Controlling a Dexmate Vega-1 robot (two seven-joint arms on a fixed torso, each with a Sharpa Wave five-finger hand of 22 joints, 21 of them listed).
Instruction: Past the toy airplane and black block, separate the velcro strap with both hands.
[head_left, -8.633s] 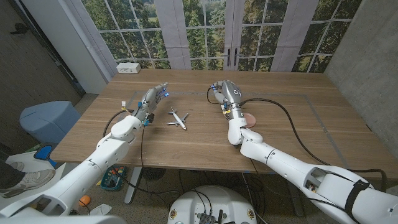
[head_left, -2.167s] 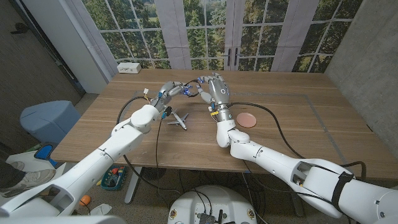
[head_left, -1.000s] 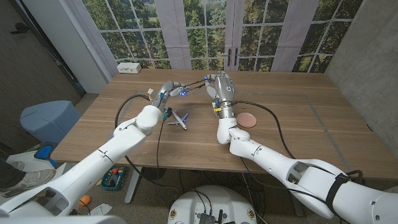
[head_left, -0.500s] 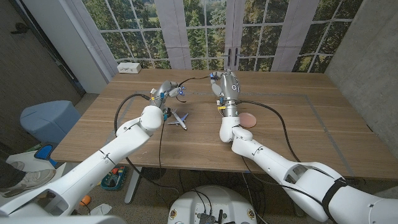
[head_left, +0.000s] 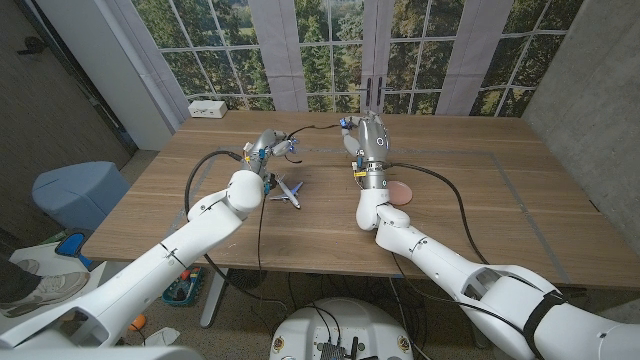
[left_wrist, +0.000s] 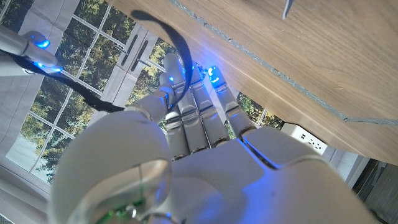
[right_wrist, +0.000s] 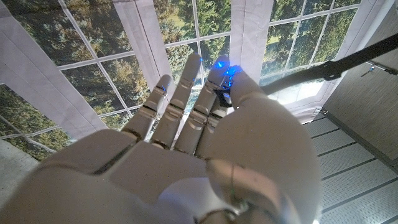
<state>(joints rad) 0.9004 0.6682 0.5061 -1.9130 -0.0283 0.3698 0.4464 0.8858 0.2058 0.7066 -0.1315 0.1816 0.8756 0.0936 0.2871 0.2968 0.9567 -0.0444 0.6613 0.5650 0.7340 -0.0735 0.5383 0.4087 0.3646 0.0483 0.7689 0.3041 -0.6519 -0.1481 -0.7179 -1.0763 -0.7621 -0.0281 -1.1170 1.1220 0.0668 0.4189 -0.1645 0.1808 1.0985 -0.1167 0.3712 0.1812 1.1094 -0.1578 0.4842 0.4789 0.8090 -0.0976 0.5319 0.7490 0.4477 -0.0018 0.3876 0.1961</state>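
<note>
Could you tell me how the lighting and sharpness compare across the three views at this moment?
Head view: even daylight from the windows, table sharp, soft shadows. Left wrist view: left hand fills the foreground, softly blurred, with blue glow at its fingertips. Right wrist view: right hand backlit against bright windows, velcro strap a dark silhouette.

Wooden table (head_left: 300, 215) before tall gridded windows (head_left: 330, 50), grey walls (head_left: 590, 70), daylit trees outside.

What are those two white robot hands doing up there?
The left hand and the right hand each hold one end of a thin black velcro strap, raised above the wooden table. The strap stretches between them. A small white toy airplane and a round pink disc lie on the table.
</note>
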